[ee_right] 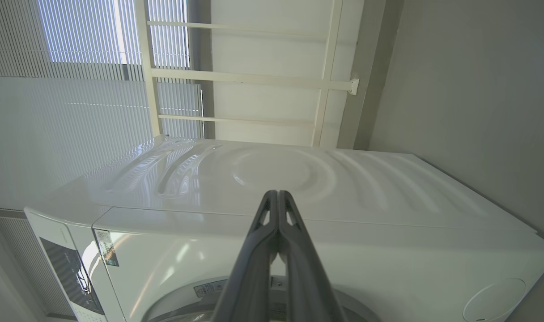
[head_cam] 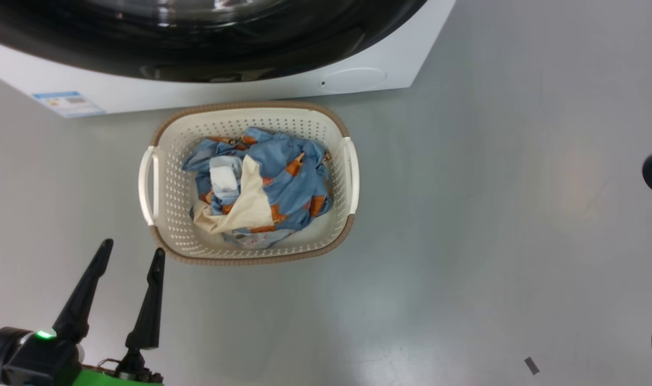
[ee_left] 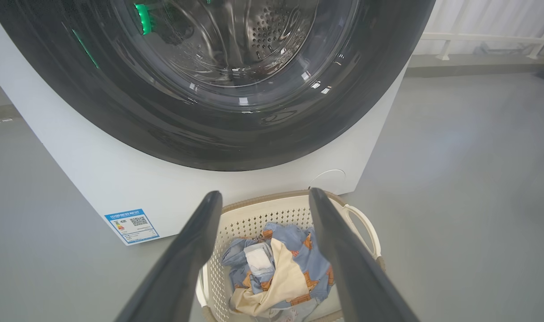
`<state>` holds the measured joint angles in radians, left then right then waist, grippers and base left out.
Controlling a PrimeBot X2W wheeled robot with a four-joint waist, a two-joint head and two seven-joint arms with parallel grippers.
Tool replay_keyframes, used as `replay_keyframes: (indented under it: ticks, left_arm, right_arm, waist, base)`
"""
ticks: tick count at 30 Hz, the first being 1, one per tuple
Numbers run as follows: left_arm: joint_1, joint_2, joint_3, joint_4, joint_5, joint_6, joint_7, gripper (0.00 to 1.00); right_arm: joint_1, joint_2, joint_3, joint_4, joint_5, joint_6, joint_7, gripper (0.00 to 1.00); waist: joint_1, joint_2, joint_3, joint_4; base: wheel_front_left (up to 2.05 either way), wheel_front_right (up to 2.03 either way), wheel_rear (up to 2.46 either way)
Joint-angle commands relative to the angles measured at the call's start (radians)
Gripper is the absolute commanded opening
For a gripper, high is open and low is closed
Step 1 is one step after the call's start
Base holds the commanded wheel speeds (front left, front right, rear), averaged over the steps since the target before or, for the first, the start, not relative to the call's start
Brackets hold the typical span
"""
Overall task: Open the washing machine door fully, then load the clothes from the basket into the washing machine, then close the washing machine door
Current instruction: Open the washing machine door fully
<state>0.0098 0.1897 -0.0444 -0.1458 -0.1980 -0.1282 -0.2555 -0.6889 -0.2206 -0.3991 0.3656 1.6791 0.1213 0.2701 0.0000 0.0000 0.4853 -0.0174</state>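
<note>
1. Our left gripper (head_cam: 133,247) has its two fingers spread wide with nothing between them. It hovers over the grey floor (head_cam: 465,241), near the basket's (head_cam: 173,187) closest left corner, and touches nothing.
2. Our right gripper (ee_right: 277,193) has its fingers pressed tight together and is empty. It points toward the white casing of the washing machine (ee_right: 343,188) and is clear of it.
3. The clothes (head_cam: 283,182), blue with orange print plus a cream piece and a white piece, lie bundled inside the basket. We see no garment outside it.
4. The basket stands on the floor just in front of the machine, below the washing machine door (ee_left: 209,143).
5. The door sits flush against the machine's front, so we judge it closed. Through its glass the steel drum looks empty.
6. We judge that no step is done yet. The door has to be opened fully first, then the clothes loaded into the drum, then the door closed.
</note>
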Motion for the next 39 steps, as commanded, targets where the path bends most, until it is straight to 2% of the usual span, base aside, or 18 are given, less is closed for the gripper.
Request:
replay_keyframes:
  ticks: [1,9,17,39]
  left_arm:
    - [-0.015,0.020,0.039,-0.029,-0.003,-0.003,-0.006,1.00]
    - [-0.009,0.016,0.045,-0.034,-0.004,-0.003,-0.006,1.00]
    - [-0.005,-0.002,0.032,-0.029,-0.007,-0.003,-0.006,1.00]
    - [0.004,-0.048,0.025,-0.020,-0.013,-0.003,-0.006,1.00]
  right_arm:
    - [-0.030,-0.006,0.013,-0.020,-0.005,0.009,0.023,0.00]
    - [-0.139,-0.014,0.008,0.024,-0.006,0.009,0.146,0.00]
    - [-0.217,-0.017,0.032,0.034,-0.041,0.009,0.215,0.00]
    - [-0.392,-0.016,0.137,0.045,-0.114,0.009,0.307,0.00]
  waist:
    - [0.0000,0.0000,0.013,0.015]
    - [0.0000,0.0000,0.029,0.050]
    - [0.0000,0.0000,0.036,0.094]
    - [0.0000,0.0000,0.049,0.194]
  base:
    - [0.00,0.00,0.00]
    - [0.00,0.00,0.00]
    - [0.00,0.00,0.00]
    - [0.00,0.00,0.00]
